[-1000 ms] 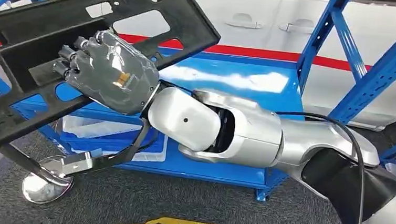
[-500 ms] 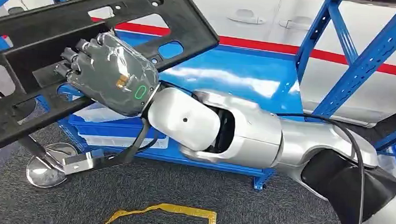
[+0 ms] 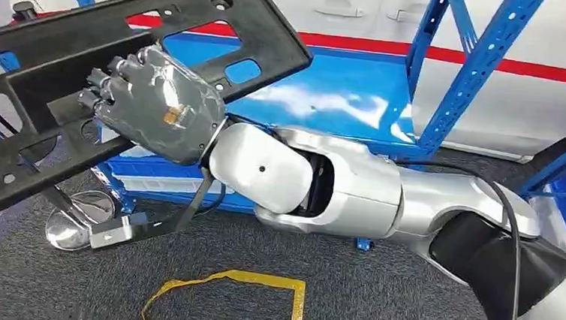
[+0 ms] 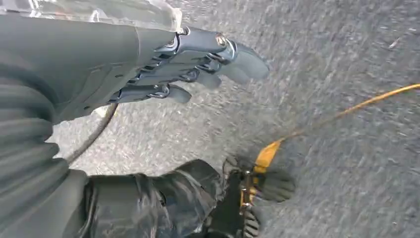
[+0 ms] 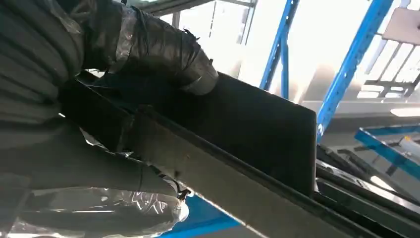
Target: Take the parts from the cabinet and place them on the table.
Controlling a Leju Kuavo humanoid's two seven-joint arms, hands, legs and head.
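In the head view the right hand (image 3: 156, 102) reaches across to the left side of the picture on its silver right arm (image 3: 338, 190) and grips a long black plastic part (image 3: 221, 28), a flat frame with several cut-out windows and holes that runs tilted from the upper middle down to the lower left edge. The dark fingers (image 3: 97, 87) curl over one bar of the frame, so the part is held in the air, above the grey carpet floor (image 3: 405, 304) and in front of the blue cabinet (image 3: 466, 75), whose glossy blue shelf (image 3: 344, 96) lies just behind the hand. A yellow tape line (image 3: 286, 284) is stuck to the floor near the bottom, and a shiny round metal foot (image 3: 72, 224) stands on the carpet below the part. In the left wrist view the left hand (image 4: 193, 62) hangs over the grey carpet with its fingers (image 4: 237, 62) stretched out, a little apart, and nothing in them; the yellow tape line (image 4: 341, 111) crosses the floor beneath. In the right wrist view the thick grey thumb (image 5: 163, 54) presses on one face of the black plastic part (image 5: 247, 134) while the other fingers (image 5: 99, 171) wrap under its edge, so the part is clamped between them, with blue cabinet posts (image 5: 346, 69) behind it.
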